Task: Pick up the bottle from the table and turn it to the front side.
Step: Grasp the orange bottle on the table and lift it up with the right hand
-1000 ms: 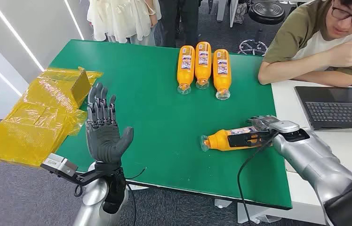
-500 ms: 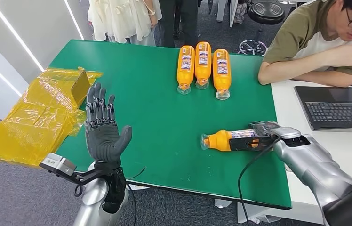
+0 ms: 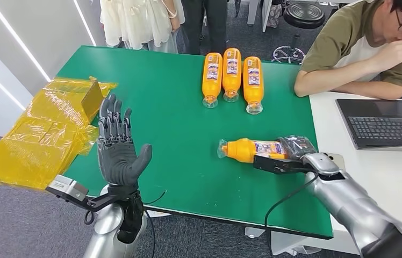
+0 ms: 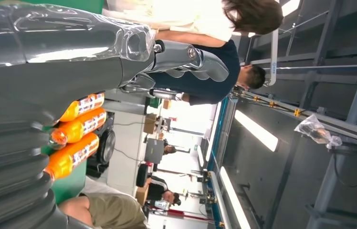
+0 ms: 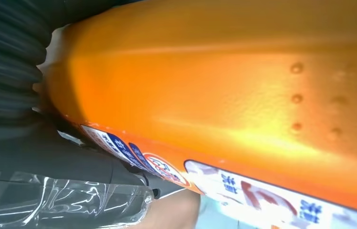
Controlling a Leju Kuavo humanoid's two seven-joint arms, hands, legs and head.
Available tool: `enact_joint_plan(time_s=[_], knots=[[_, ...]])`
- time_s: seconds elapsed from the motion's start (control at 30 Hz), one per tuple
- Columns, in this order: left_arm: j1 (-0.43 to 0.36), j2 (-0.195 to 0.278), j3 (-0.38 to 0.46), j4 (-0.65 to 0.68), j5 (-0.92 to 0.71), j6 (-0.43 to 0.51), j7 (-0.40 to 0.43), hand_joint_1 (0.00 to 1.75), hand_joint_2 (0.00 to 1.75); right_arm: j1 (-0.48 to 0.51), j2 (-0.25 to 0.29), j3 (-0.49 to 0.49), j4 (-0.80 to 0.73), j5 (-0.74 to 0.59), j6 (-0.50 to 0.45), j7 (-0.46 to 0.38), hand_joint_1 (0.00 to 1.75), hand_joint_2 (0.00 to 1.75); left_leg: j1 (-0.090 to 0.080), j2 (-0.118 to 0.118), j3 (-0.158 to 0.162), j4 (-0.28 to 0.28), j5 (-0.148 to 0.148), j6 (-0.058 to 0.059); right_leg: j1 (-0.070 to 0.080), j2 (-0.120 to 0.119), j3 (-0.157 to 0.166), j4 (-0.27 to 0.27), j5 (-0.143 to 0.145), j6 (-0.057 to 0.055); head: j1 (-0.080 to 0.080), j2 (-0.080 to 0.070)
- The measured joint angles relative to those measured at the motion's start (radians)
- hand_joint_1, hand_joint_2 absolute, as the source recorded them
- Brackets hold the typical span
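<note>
An orange bottle (image 3: 250,149) with a blue and white label lies on its side near the right end of the green table (image 3: 172,113), its clear cap pointing left. My right hand (image 3: 287,154) grips the bottle's base end, dark fingers wrapped around it. The right wrist view shows the bottle's orange body (image 5: 215,81) and label edge pressed close against that hand. My left hand (image 3: 117,148) stands upright off the table's near left edge, palm facing me, fingers spread and empty.
Three more orange bottles (image 3: 231,75) lie side by side at the far middle of the table. Crumpled yellow bags (image 3: 43,134) hang over the left edge. A person (image 3: 371,48) sits at a white desk with a laptop (image 3: 387,122) on the right.
My right hand has shifted the bottle left and a little farther from me, turning it so its label faces up more. The left hand has stayed put.
</note>
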Motion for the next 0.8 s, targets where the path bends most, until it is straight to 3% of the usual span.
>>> enact_joint_plan(time_s=[0.17,0.37,0.5,0.7,0.8], knots=[[-0.008,-0.001,-0.001,0.017,-0.011,0.024,0.000,0.00,1.75,0.157,0.086,-0.185,-0.176,-0.144,-0.314,-0.081,1.75,1.75,0.000,0.000,0.000,-0.001,0.000,0.000,0.000,0.000,-0.002,0.000,-0.001,0.000,-0.001,0.000],[-0.024,-0.004,-0.020,0.072,0.002,0.013,0.000,0.00,1.75,0.340,0.153,-0.363,-0.434,-0.252,-0.491,-0.220,1.75,1.75,0.000,-0.003,-0.001,-0.002,0.000,0.000,0.001,-0.004,-0.002,0.000,-0.003,-0.001,0.000,0.000],[-0.034,-0.004,-0.043,0.114,-0.001,-0.019,0.008,0.00,1.75,0.469,0.186,-0.436,-0.585,-0.269,-0.531,-0.296,1.75,1.75,0.000,-0.002,-0.002,-0.002,-0.002,-0.001,0.000,-0.003,-0.002,-0.001,-0.003,-0.001,0.000,0.000],[-0.046,-0.006,-0.073,0.164,-0.008,-0.050,0.025,0.00,1.75,0.583,0.222,-0.458,-0.723,-0.246,-0.528,-0.279,1.75,1.75,0.000,-0.001,-0.001,-0.002,-0.003,-0.002,0.000,-0.002,-0.003,-0.001,-0.004,-0.001,0.000,0.000],[-0.052,-0.006,-0.093,0.183,-0.022,-0.129,0.036,0.00,1.75,0.601,0.228,-0.459,-0.744,-0.270,-0.469,-0.253,1.75,1.75,0.000,-0.001,-0.001,-0.002,-0.002,-0.002,0.000,-0.002,-0.003,-0.001,-0.004,-0.001,0.000,0.000]])
